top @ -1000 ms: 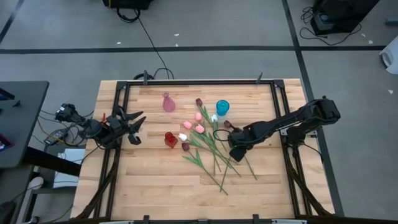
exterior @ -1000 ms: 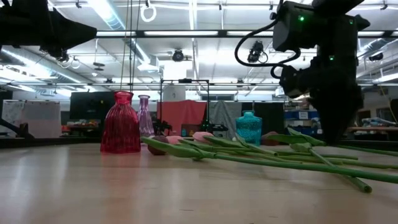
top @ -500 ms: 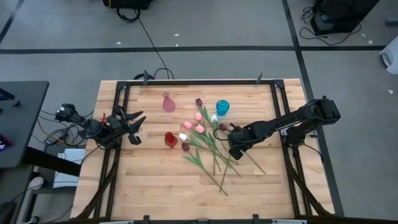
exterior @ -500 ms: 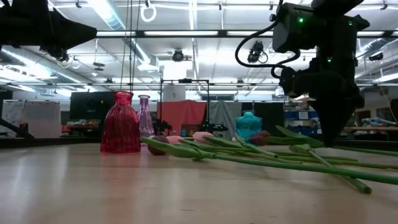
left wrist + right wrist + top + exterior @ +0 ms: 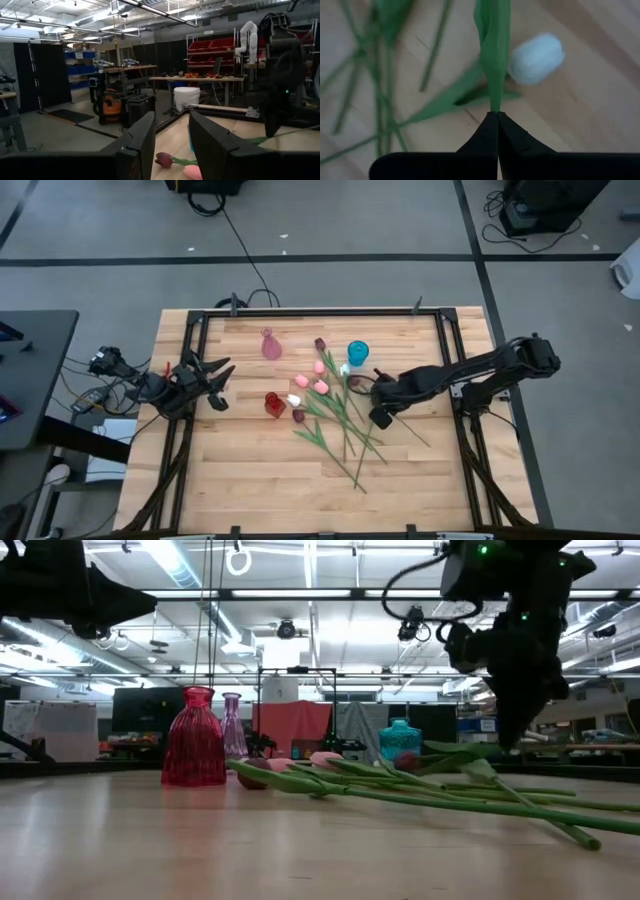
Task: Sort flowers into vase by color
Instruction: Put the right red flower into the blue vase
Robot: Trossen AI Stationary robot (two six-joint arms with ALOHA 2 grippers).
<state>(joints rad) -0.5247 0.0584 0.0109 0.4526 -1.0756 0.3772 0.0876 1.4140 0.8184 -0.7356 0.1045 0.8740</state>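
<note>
Right gripper (image 5: 381, 418) stands just right of the blue glass vase (image 5: 357, 353), fingers pinched together on the green stem of one dark maroon artificial tulip (image 5: 408, 760), lifted off the wooden table (image 5: 250, 480). Remaining white, pink and maroon tulips (image 5: 320, 388) lie in a heap below that vase. Left gripper (image 5: 215, 386) waits far left of the vase, fingers spread apart.

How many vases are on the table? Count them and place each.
3. A pale pink vase stands farthest back, a teal vase is to its right, and a red vase is nearer the middle. None appears hidden.
</note>
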